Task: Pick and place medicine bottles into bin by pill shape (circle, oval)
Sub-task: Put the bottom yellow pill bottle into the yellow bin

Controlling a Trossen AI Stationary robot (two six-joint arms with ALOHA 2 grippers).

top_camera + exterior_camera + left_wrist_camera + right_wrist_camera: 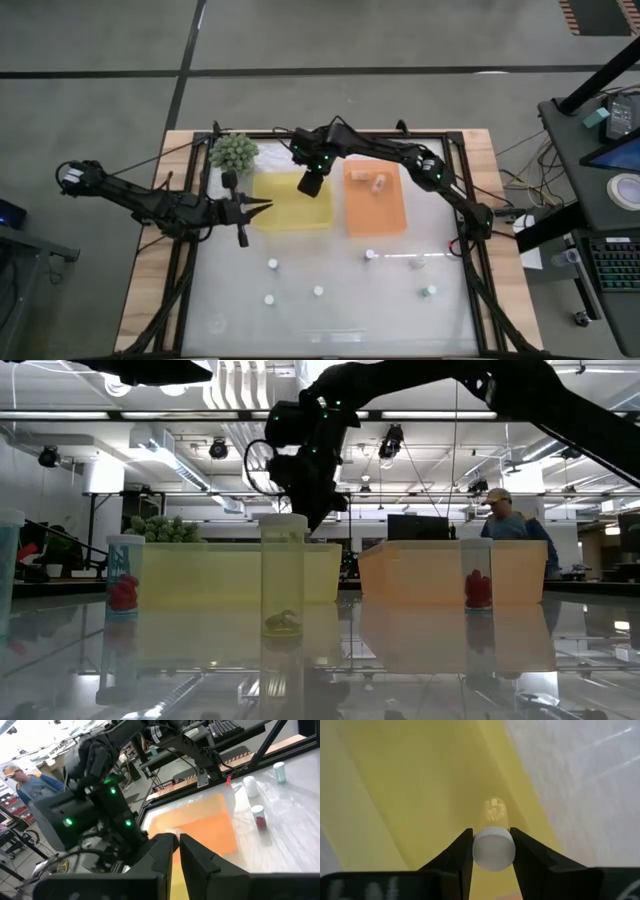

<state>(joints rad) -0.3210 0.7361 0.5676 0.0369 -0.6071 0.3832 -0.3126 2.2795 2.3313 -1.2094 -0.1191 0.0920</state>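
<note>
Medicine bottle [493,842]: light, rigid, slick; right gripper [492,851] pinches it by the cap above your yellow tray [292,212]; left gripper [258,208] fingers pressed together.

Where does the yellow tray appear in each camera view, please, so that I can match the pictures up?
High view: yellow tray upper middle, left of the orange tray, under the right gripper.
Low view: left of centre, behind the standing bottles.
Left wrist view: only a yellow sliver between the left gripper's fingers.
Right wrist view: fills much of the picture behind the held bottle.
Shared landmark: the orange tray, not in the right wrist view.
</note>
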